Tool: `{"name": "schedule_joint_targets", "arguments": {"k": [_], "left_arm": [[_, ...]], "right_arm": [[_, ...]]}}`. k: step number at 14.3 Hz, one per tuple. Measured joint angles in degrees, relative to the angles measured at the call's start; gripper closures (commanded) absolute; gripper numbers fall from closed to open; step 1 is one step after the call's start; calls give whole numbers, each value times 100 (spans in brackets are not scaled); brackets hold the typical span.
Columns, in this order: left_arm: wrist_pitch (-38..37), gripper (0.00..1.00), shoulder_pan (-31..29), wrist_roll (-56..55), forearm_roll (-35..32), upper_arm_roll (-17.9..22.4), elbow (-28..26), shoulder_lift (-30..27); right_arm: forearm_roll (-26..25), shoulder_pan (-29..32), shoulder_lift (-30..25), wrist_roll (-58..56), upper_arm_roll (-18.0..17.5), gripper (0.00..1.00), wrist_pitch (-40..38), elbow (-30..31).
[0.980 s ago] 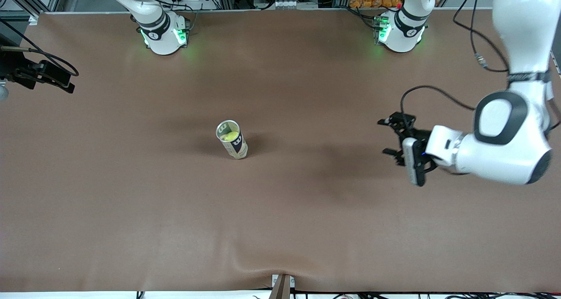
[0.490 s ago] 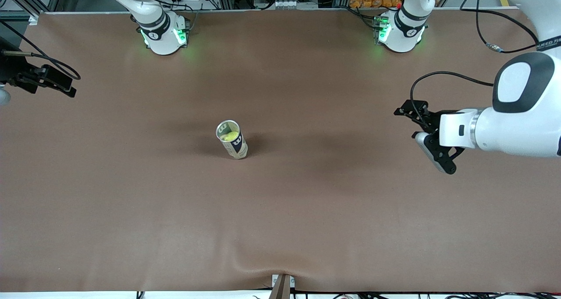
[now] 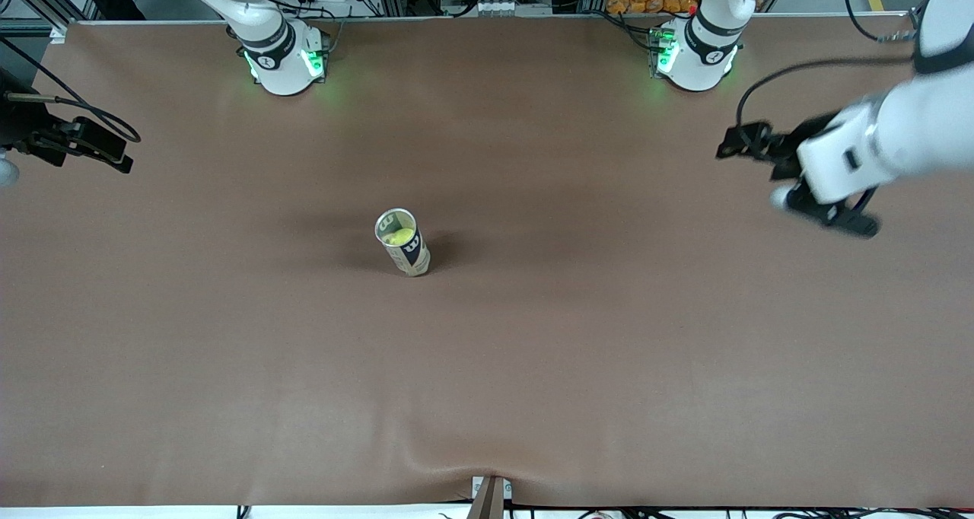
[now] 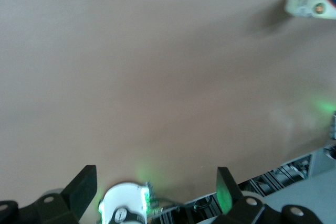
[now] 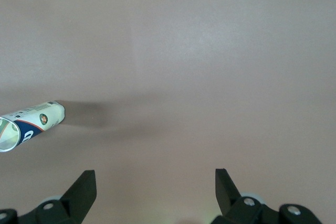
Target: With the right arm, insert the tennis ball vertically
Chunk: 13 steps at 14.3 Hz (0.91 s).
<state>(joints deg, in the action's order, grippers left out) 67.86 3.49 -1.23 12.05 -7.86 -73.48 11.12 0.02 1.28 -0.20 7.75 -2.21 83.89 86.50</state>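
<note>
The can (image 3: 403, 243) stands upright near the middle of the table (image 3: 533, 367), long axis vertical, mouth open upward. The tennis ball (image 3: 398, 237) already sits inside it, visible through the mouth. The right gripper (image 5: 155, 184) hangs over the table's edge at the right arm's end, fingers spread wide, holding nothing. The left gripper (image 3: 749, 165) is over the left arm's end, equally wide and empty. Neither arm is clearly nearer the can. The insertion appears complete.
</note>
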Motion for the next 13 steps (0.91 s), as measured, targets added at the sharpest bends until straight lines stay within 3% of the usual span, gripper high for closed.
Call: {"name": "schedule_joint_targets", "arguments": {"k": [4, 6, 9, 13], "left_arm": [[-523, 0, 16, -132, -693, 17, 6, -874], [-624, 0, 10, -132, -992, 210, -9, -1174], [-797, 0, -40, -123, -1000, 696, -58, -1339], [-490, 0, -21, -148, -963, 687, -258, -1556]], "right_arm": [[0, 1, 0, 0, 0, 0, 2, -2], [0, 1, 0, 0, 1, 0, 2, -3], [0, 1, 0, 1, 1, 0, 5, -4], [0, 2, 0, 1, 1, 0, 6, -4]]}}
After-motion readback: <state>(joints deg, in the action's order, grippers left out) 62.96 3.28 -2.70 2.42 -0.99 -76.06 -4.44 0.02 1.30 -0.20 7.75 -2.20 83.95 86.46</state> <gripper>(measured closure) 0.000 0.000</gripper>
